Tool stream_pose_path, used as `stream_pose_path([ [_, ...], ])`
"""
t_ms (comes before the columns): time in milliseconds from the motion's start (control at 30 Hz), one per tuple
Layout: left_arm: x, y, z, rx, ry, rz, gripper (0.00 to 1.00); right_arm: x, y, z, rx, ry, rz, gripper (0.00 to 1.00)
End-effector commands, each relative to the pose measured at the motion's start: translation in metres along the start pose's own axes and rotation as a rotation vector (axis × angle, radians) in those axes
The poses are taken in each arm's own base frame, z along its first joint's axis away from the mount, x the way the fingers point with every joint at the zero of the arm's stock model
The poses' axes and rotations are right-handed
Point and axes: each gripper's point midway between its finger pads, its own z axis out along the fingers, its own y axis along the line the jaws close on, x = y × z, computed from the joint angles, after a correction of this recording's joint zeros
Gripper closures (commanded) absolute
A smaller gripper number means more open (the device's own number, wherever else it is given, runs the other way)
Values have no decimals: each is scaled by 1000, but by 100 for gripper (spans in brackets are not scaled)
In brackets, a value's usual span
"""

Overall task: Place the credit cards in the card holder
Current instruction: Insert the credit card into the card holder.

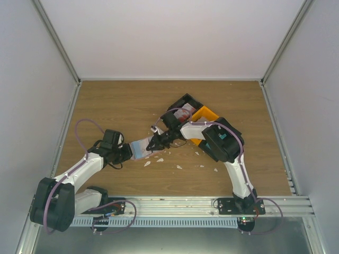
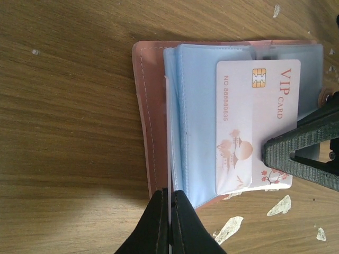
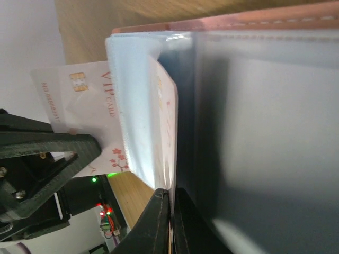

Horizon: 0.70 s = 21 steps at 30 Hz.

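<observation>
Card holder (image 2: 198, 95) lies open like a book in the middle of the wood table (image 2: 69, 132), with the blue pockets facing up. My left claw (image 2: 169, 206) is pinched tight on a VIP card, at the holder's left end. My right claw (image 2: 269, 153) reaches in from the right and is squeezed on another VIP card (image 2: 259, 100), down by the corner with the little flowers.

I think I am in the middle of tucking this card in. Part of it looks foggy, like it is under a clear pocket sheet. The chip and the big letters are out in the open, so the card is started, not done.

Next I need to push the card deeper, flat and straight with the pocket mouth, while my left claw holds its own card. The pocket sheets look soft, so they could fold up, or the card could slip under the wrong one. My right fingers sit on the card and may bump the pocket edge. I may have to let go and nudge.

Small white scraps (image 2: 279, 205) lie just beside the holder, not on it. A black bin (image 1: 186, 97) and an orange bin (image 1: 206, 112) sit behind my right arm. Something red and white is in the black bin, maybe more cards.
</observation>
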Motion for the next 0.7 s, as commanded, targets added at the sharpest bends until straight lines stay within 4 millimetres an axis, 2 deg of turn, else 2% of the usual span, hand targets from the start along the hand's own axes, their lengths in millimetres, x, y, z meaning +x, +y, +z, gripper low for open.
stream_pose_path([
  [0,2,0,4,21,-5,13,100,-2,3,13,5,-5,-27,99],
  [133,3,-1,5,26,3,9,100,-7,10,15,-6,-24,-48,99],
  [300,1,-3,3,33,-8,9,100,-8,7,15,26,-38,-58,97],
  [367,0,-4,1,35,-13,10,100,-13,8,9,67,-78,-79,88],
  [400,-1,-5,0,36,-17,9,100,-15,11,4,84,-101,-91,79],
  [467,-2,-6,-1,40,-24,9,100,-18,16,-3,117,-133,-120,67],
  [533,-3,-7,-3,45,-31,8,100,-20,21,-7,147,-155,-144,61],
  [667,-4,-9,-5,48,-34,9,100,-22,22,-11,227,-184,-172,56],
])
